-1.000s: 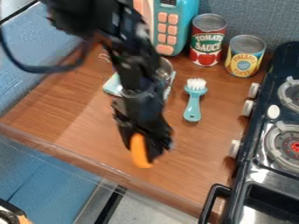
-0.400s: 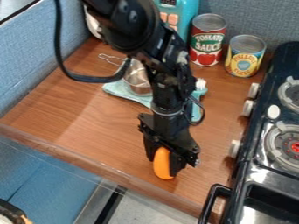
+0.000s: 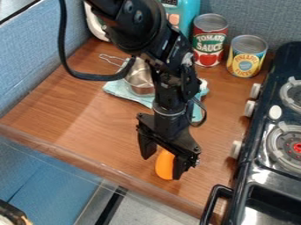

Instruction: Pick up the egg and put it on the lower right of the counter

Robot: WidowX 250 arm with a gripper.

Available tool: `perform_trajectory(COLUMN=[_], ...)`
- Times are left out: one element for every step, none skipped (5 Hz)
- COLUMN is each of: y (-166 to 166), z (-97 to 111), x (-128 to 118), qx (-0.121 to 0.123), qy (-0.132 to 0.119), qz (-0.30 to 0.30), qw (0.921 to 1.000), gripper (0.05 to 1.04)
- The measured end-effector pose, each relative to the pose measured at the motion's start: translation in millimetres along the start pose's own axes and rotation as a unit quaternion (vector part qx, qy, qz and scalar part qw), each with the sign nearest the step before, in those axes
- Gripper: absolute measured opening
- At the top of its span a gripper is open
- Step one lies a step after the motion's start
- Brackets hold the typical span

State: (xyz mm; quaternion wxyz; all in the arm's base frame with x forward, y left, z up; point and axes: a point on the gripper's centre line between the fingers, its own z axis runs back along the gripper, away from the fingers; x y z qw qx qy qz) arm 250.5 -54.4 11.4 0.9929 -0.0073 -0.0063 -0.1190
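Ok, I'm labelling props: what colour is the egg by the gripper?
The egg is orange, seen best in the camera view.

"TOMATO SAUCE" in pale capitals across the front of the red can (image 3: pixel 209 40), "PINEAPPLE SLICES", slightly blurred, on the front of the yellow can (image 3: pixel 247 56), marks on the teal box's display (image 3: pixel 169 2) too small to read

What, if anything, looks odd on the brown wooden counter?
Nothing stands out: the orange oval egg shows no damage between open black jaws, and the red-labelled metal can and yellow-labelled one stand upright.
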Motion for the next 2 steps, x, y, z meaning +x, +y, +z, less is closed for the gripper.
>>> perform_trajectory(y=[3,15], z=[34,73], x=[2,-2], qx=[-0.009,-0.028], qy=[-0.039,-0.077], qz=[0.021,0.046], qw=[0.9990,0.9956], gripper=[1.000,1.000])
